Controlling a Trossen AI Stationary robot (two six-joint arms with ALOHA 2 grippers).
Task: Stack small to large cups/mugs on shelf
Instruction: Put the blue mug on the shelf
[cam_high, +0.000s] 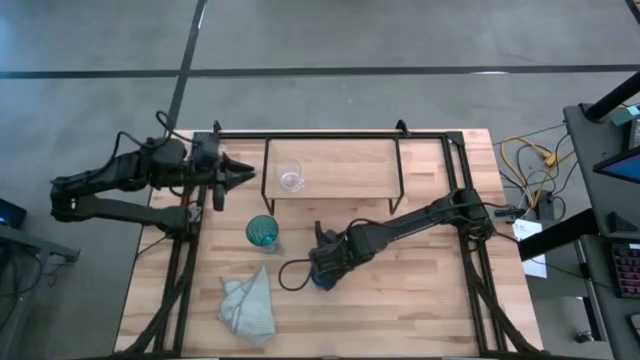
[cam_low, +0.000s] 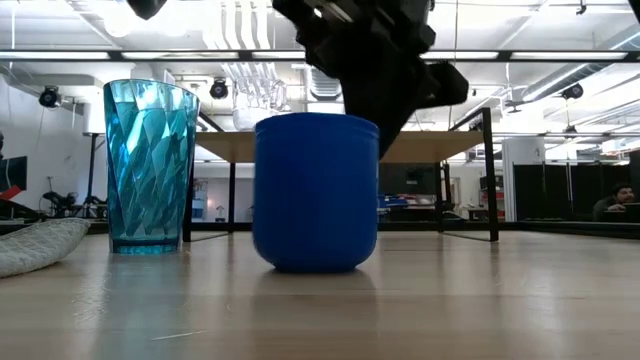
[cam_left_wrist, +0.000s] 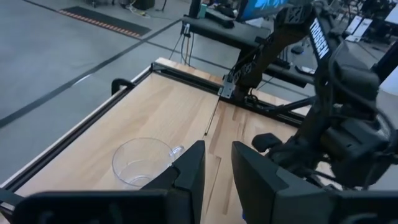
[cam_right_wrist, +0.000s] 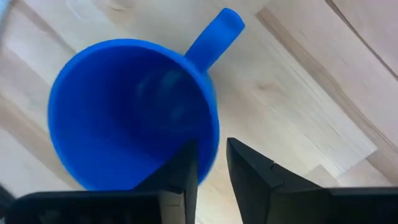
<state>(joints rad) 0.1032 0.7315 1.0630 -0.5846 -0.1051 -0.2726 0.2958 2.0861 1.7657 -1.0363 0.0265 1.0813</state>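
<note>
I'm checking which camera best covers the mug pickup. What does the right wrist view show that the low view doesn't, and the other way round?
Only the right wrist view looks down into the blue mug, showing it empty, its handle, and the right gripper with one finger inside the rim and one outside. Only the low view shows the teal tumbler standing left of the mug, a corner of the cloth, the shelf behind, and the room beyond. Both show the mug upright on the wooden table with the right gripper at it.
</note>
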